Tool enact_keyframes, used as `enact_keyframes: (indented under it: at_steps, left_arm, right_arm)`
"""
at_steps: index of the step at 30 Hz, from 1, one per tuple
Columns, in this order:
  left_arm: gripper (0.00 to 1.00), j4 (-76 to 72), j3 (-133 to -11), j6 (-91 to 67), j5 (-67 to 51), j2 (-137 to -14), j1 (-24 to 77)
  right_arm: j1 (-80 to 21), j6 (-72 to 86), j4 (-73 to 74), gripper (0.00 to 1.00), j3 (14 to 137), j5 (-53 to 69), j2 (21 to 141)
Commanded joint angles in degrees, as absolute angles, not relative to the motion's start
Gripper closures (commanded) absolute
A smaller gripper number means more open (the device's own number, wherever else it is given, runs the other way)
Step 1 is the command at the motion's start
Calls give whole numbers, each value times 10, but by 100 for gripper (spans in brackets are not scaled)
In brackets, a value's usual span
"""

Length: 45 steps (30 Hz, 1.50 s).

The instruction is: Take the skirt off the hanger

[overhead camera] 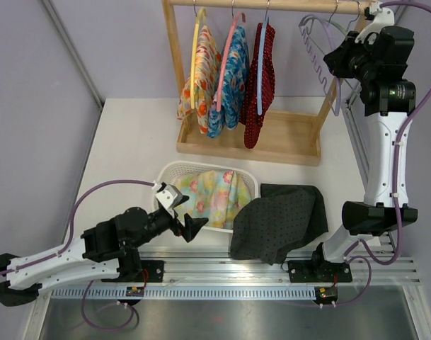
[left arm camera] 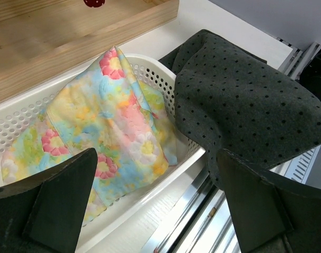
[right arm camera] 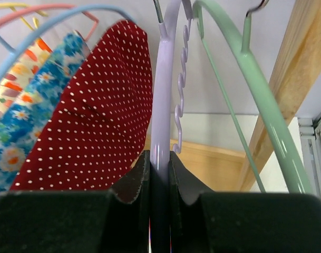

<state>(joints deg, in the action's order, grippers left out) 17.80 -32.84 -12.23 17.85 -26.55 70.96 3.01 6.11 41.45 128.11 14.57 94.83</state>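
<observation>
The main risk sits at the wooden clothes rack. The right hand is clamped on the thin, smooth bar of a bare lilac plastic hanger, and a glossy round bar like that could twist in the grip. Its wavy notched arm hangs just beside the pale green plastic hanger and near the red white-dotted skirt on the light blue hanger. A careless sideways move could snag either and drag a neighbour off the rail. Whether the lilac hook is seated on the rail I cannot tell.

The skirt that seems to belong to this hanger, a dark grey dotted skirt of soft, felt-like cloth, is already off it. It lies crumpled half over the rim of the white perforated plastic basket and half on the white desk. Being limp and unevenly draped, it could slide further over the near metal rail.

The left hand hovers beside the basket with its fingers spread wide and nothing in them. Below it lies a thin, folded pastel floral skirt, which a low pass might catch.
</observation>
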Motion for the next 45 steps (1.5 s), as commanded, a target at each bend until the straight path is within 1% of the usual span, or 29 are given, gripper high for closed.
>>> enact_keyframes:
  at_steps: [1,5,8,9,12,13,14,16,17,18,20,21,22,24,25,26,27,29,32,33,34,37,40,43,45]
  left_arm:
    - [1,117,-310,-107,181,-273,710]
    - [1,71,-306,-84,158,-302,710]
    - [1,48,-317,-56,135,-331,709]
    - [1,27,-329,-38,121,-357,709]
    - [1,-12,-351,18,78,-417,710]
    - [1,-22,-359,33,67,-437,711]
    - [1,-38,-379,66,41,-454,710]
    - [1,-48,-402,99,12,-511,710]
    - [1,-55,-432,116,4,-529,710]
    - [1,-55,-447,151,-47,-551,711]
    - [1,-48,-479,186,-94,-609,710]
    - [1,-43,-511,212,-138,-626,711]
    - [1,-39,-525,223,-160,-644,711]
    - [1,-15,-572,245,-211,-700,711]
    - [1,-3,-590,250,-227,-741,712]
    - [1,27,-611,257,-248,-758,713]
    - [1,45,-643,258,-257,-779,716]
    - [1,87,-678,262,-270,-830,720]
    - [1,143,-743,244,-256,-878,731]
    - [1,151,-756,237,-247,-902,738]
    - [1,158,-772,232,-241,-917,742]
    - [1,158,-785,207,-207,-950,755]
    - [1,157,-796,177,-172,-984,764]
    - [1,173,-827,136,-92,-1034,776]
    - [1,196,-872,92,20,-1065,785]
  right_arm:
    - [29,44,370,100,1274,141,940]
    - [29,29,376,100,1252,146,923]
    - [29,10,390,78,1238,164,899]
    - [29,4,388,62,1222,171,888]
    - [29,-29,382,33,1171,186,825]
    - [29,-38,383,19,1159,188,807]
    - [28,-46,385,12,1131,195,773]
    - [29,-80,396,4,1101,218,719]
    - [29,-95,402,2,1073,229,702]
    - [29,-132,414,1,1057,242,687]
    - [30,-179,439,0,1019,291,632]
    - [29,-248,448,1,966,314,609]
    - [30,-283,475,0,942,360,573]
    - [30,-349,540,1,898,384,554]
    - [30,-357,546,1,876,396,528]
    - [29,-368,547,0,828,398,515]
    - [30,-368,547,1,808,398,504]
    - [30,-364,546,0,757,382,478]
    - [34,-310,487,1,680,316,446]
    - [40,-264,448,0,664,285,442]
    - [46,-245,431,1,649,224,438]
    - [60,-173,377,1,602,124,435]
    - [80,-143,345,0,562,126,420]
    - [104,-114,310,0,514,144,403]
    - [112,-101,295,0,485,150,393]
